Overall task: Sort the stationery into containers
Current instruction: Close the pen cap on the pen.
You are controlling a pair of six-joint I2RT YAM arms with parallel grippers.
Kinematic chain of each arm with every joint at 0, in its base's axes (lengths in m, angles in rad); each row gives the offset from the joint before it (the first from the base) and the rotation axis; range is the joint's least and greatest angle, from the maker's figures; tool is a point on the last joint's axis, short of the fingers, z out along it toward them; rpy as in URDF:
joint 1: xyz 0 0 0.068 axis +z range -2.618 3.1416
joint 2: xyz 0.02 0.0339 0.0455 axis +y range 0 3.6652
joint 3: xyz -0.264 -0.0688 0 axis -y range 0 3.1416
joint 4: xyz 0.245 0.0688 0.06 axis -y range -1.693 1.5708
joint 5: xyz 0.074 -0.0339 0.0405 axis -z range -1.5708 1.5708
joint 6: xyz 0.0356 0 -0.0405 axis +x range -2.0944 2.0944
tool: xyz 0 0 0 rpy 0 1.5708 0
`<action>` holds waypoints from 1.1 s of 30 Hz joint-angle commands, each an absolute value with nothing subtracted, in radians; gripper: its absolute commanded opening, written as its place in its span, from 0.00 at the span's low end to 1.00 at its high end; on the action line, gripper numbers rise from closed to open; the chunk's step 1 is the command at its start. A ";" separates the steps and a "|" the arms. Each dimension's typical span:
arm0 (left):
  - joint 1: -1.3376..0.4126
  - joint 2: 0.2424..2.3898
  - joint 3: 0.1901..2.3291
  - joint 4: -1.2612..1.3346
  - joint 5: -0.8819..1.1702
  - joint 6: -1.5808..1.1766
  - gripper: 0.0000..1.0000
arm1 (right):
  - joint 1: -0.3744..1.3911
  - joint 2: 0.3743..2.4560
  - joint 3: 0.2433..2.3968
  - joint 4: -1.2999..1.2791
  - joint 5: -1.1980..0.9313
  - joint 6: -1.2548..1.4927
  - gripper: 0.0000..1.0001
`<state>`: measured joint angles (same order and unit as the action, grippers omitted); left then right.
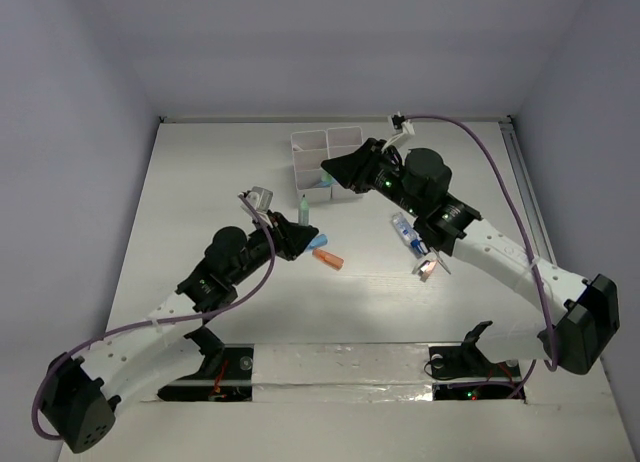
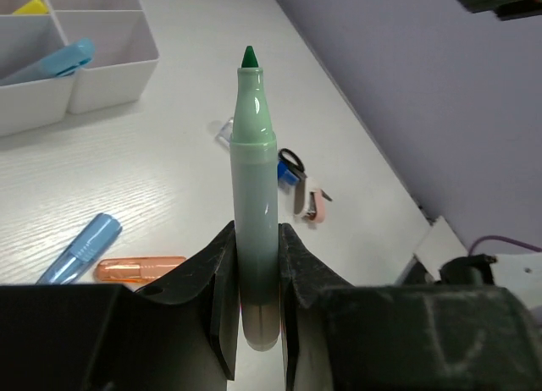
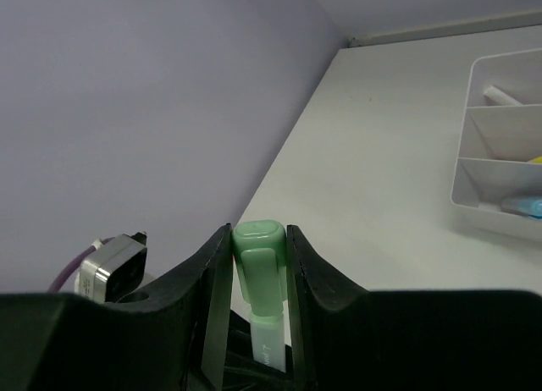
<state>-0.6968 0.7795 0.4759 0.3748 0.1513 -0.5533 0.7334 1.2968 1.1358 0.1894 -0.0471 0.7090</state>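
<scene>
Your left gripper (image 2: 257, 239) was clenched on a green marker (image 2: 254, 154); your right gripper (image 3: 257, 240) grasped the marker's pulled-off cap near the organizer (image 3: 474, 196).

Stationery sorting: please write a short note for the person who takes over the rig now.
Left gripper: shut on the green marker, uncapped.
Right gripper: shut on the marker's pulled-off cap, close to the organizer.
Done: one blue marker and a yellow piece lie in the organizer.
Left: both held items, plus second blue marker, orange marker, scissors and tube on the table.
</scene>
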 commanded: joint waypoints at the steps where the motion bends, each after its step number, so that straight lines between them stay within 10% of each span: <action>1: -0.719 0.795 0.469 0.515 0.009 -0.486 0.00 | 0.732 1.313 1.167 0.193 -0.006 0.729 0.00; 33: -0.782 0.919 0.509 0.620 -0.015 -0.374 0.00 | 0.825 1.448 1.338 0.057 0.147 0.600 0.00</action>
<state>-0.7780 0.9253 0.4664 0.5499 -0.0261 -0.3904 0.8139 1.4349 1.2736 0.0711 0.1024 0.6422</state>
